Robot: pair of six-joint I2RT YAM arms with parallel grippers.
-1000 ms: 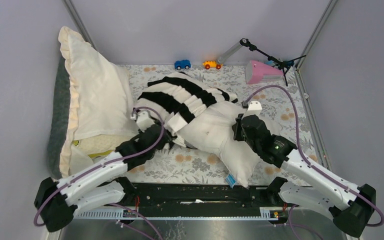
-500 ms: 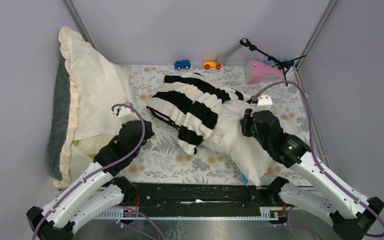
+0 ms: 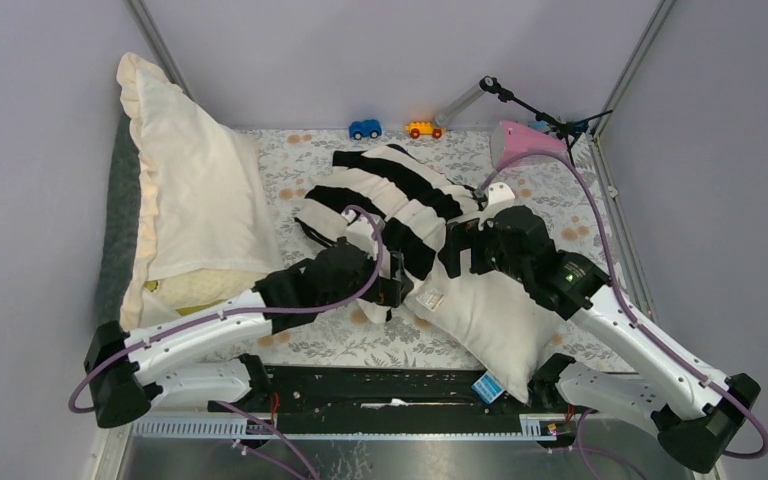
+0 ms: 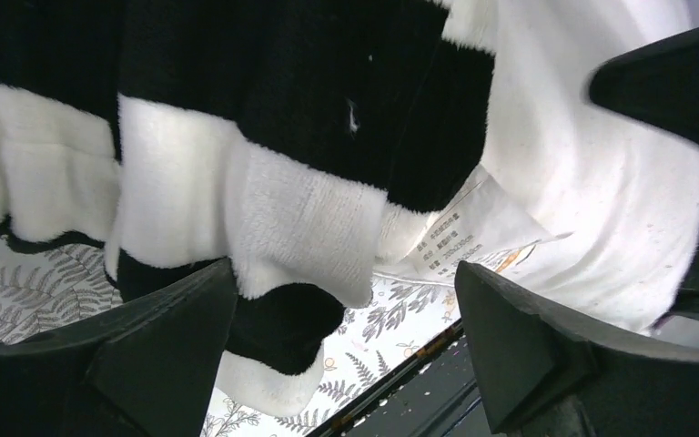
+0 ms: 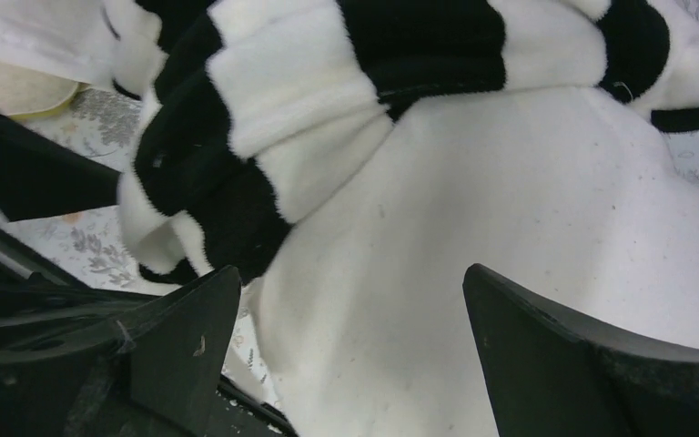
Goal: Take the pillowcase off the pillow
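The black and white striped pillowcase (image 3: 390, 205) is bunched over the far end of the off-white pillow (image 3: 490, 315), whose bare near half points at the table's front edge. My left gripper (image 3: 397, 285) is open at the pillowcase's near hem. In the left wrist view the gripper (image 4: 346, 309) has the striped hem (image 4: 282, 109) hanging between its fingers, with the pillow's white label (image 4: 460, 232) to the right. My right gripper (image 3: 457, 255) is open over the bare pillow next to the hem. The right wrist view shows that gripper (image 5: 350, 309) straddling the pillow (image 5: 510, 209) below the pillowcase (image 5: 328, 82).
A cream ruffled-edge pillow (image 3: 190, 190) leans against the left wall. A blue toy car (image 3: 365, 128) and an orange one (image 3: 423, 129) sit at the back, with a pink object (image 3: 525, 140) and a small stand (image 3: 545, 120) at the back right. A black rail (image 3: 380, 385) runs along the front edge.
Both grippers have opened. My left arm swung right to the pillowcase's near hem. My right arm rose a little, and the pillow's bare end slid toward the front edge.
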